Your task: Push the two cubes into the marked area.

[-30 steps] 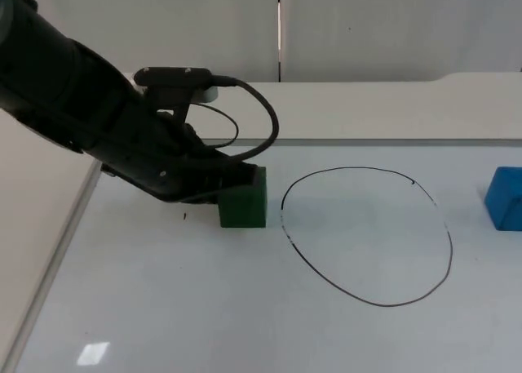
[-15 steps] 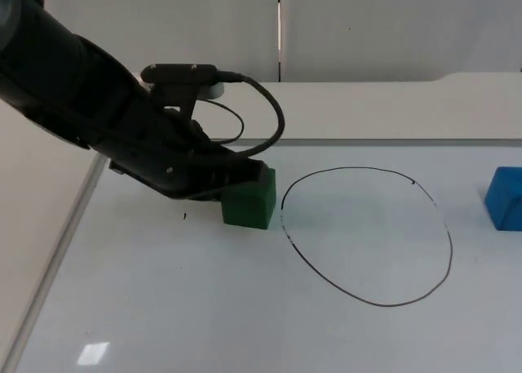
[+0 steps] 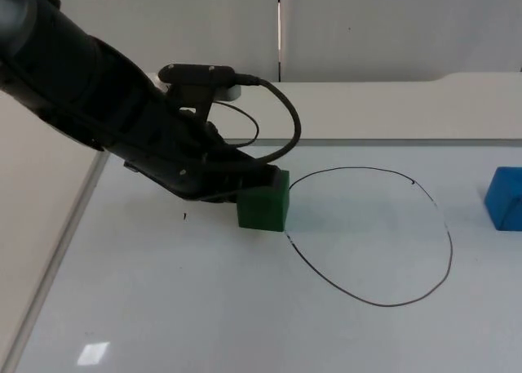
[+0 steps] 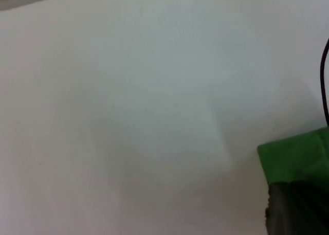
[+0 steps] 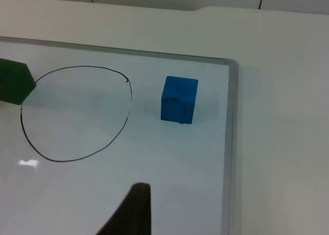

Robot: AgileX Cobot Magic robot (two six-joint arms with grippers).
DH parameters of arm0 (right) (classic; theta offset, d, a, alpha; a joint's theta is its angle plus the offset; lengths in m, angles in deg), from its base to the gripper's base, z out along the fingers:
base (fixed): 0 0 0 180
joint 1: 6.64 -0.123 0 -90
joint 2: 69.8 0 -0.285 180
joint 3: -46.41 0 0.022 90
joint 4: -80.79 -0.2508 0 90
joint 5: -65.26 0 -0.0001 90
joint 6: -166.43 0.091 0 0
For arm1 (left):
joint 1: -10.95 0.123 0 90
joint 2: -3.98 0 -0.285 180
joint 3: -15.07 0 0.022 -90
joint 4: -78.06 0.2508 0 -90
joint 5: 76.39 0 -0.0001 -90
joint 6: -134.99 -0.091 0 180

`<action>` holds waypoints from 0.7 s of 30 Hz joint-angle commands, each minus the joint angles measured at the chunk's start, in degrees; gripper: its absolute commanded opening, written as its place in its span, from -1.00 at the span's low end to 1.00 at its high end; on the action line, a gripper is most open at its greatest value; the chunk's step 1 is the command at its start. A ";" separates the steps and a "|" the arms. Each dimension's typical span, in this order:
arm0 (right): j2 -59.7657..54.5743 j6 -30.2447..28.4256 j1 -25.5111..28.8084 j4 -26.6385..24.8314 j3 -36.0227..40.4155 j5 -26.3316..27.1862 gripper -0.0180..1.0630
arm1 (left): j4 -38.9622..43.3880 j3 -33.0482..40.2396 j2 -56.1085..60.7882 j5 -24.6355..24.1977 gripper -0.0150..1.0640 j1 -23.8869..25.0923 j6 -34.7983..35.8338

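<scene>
L arm reaches in low from the upper-left corner of the top view, slanting down across the whiteboard [image 3: 163, 308] toward centre. Left gripper [image 3: 245, 189] sits at table level, pressed against the near-left side of the green cube [image 3: 263, 209]; its tip is buried behind arm body + cube, so can't tell if jaws are open or shut. L wrist view: one black fingertip [image 4: 298, 209] touching the green cube's [image 4: 295, 158] face, rest is bare white board.

Green cube is flat on the board, its right edge touching the left rim of the drawn outline [image 3: 450, 242], a rough black oval marking the target area. Cube body mostly outside the line, just at the edge.

Oval interior bare.

Blue cube [image 3: 506, 197] is right of the oval, apart from the line, cut off by the top view's right edge. R wrist view shows the whole blue cube [image 5: 179, 100], upright, between outline [image 5: 128, 106] and the board's right frame.

Right gripper [image 5: 131, 212] waits raised above the board's near-right part, well away from both cubes; one dark fingertip seen, jaw state can't tell.
</scene>
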 commanded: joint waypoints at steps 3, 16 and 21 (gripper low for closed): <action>0.18 0.02 0.45 -0.27 0.55 0.59 0.98 | -0.92 -0.29 0.04 -1.56 -0.98 -0.38 -0.20; 0.18 0.02 0.45 -0.27 0.55 0.59 0.98 | -1.07 -0.29 0.04 -0.93 -0.98 -2.31 -0.20; 0.18 0.02 0.45 -0.27 0.55 0.59 0.98 | -1.07 -0.29 0.04 -0.03 -0.98 -2.87 -0.20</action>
